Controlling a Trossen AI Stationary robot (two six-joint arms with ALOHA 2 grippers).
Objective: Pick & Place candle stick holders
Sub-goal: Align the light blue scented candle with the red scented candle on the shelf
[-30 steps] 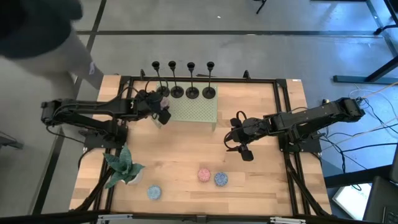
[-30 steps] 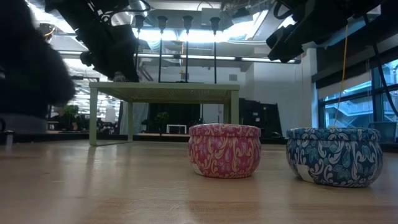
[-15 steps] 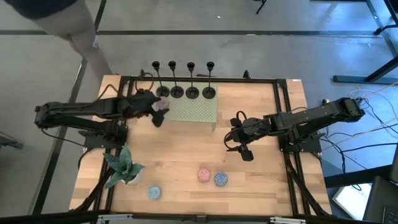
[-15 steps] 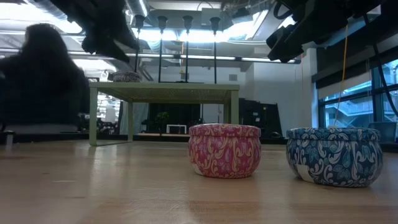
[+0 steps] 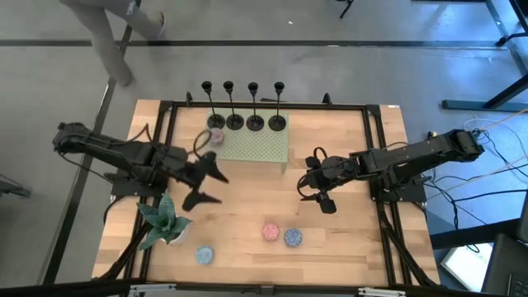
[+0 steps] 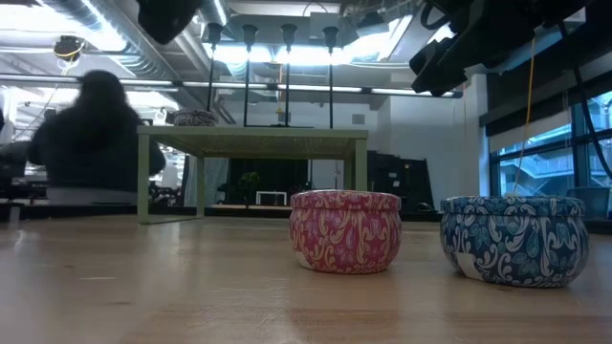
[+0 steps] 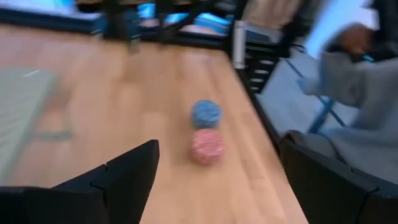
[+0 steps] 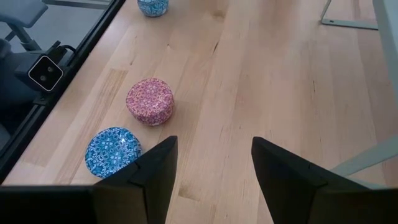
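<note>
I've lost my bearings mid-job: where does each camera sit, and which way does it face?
High view: overhead, straight down on the table; both arms show, left pincer open, right pincer.
Low view: tabletop height, level past the pink candle and blue candle; arms overhead.
Left wrist view: past its open fingers toward both candles.
Right wrist view: past its fingers, same candles.
Shared: all four see the pink and blue candles.

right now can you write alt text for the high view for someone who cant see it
Overhead view of a wooden table with two dark arms: the left gripper open near a green stand, the right gripper empty at mid table. Four black candle stick holders line the far edge; a grey candle sits on the stand.
</note>
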